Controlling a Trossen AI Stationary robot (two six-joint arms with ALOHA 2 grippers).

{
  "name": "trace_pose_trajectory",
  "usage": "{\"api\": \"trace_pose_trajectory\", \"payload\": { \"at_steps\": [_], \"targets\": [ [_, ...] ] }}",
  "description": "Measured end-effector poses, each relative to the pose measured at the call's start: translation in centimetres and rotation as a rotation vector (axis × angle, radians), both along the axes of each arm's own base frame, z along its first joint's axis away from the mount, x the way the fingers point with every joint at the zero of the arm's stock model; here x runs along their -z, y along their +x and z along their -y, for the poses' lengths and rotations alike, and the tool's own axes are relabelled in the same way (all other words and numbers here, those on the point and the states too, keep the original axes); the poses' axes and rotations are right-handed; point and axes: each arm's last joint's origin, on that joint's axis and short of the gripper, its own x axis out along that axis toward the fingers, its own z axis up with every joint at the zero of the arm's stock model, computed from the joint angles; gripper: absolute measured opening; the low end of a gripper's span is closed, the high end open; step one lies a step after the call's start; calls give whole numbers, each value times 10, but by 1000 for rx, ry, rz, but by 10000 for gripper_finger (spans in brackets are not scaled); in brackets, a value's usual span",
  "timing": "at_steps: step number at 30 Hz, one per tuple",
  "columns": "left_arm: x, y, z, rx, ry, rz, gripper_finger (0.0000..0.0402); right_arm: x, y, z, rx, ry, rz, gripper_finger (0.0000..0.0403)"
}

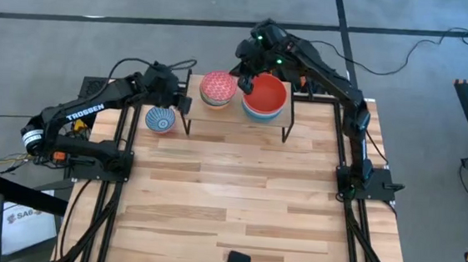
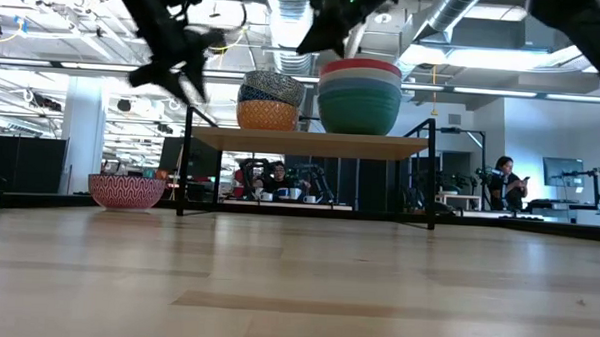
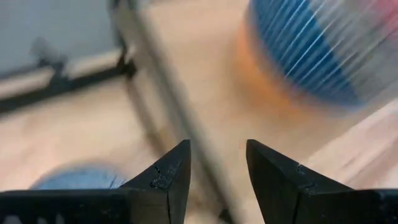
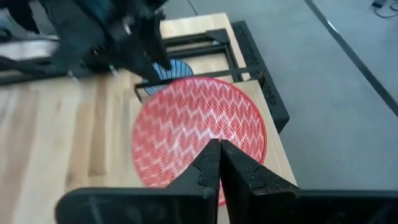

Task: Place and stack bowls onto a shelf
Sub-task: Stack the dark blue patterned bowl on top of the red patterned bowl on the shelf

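Observation:
The shelf [image 2: 311, 143] stands at the table's far middle and carries two stacks. The left stack is a bowl [image 1: 218, 88] that is pink-patterned inside and dark blue-patterned outside [image 2: 273, 89], resting in an orange bowl [image 2: 267, 115]. The right stack [image 2: 359, 96] has a red bowl [image 1: 264, 97] on top, with white, light blue and green below. A bowl [image 1: 160, 120] that is blue-and-white inside and red-patterned outside [image 2: 126, 190] sits on the table left of the shelf. My left gripper [image 3: 217, 162] hovers open by the shelf's left end. My right gripper [image 4: 219, 149] is shut above the pink-patterned bowl [image 4: 199, 124].
The shelf's thin black legs [image 1: 187, 126] stand close to the left gripper. Black arm frames [image 1: 107, 150] run along both table sides. A small camera [image 1: 239, 261] sits at the near edge. Bare wood [image 1: 238, 190] fills the near half. People sit in the room beyond [image 2: 505, 176].

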Motion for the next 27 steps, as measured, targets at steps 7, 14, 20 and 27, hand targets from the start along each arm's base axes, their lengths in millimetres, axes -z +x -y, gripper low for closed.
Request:
{"api": "trace_pose_trajectory", "payload": {
  "at_steps": [7,14,20,27],
  "targets": [
    [12,-25,13,-108,-122,-229,138,-38,-27,-21,21,6,69,67],
    [17,-52,14,-239,-160,-384,138,-43,-31,-26,40,40,81,72],
    [48,-67,5,-316,-264,-421,138,-33,-27,-27,45,81,34,72],
    [65,-81,-1,-469,-326,-405,138,-30,-25,-27,38,80,32,73]
  ]
}}
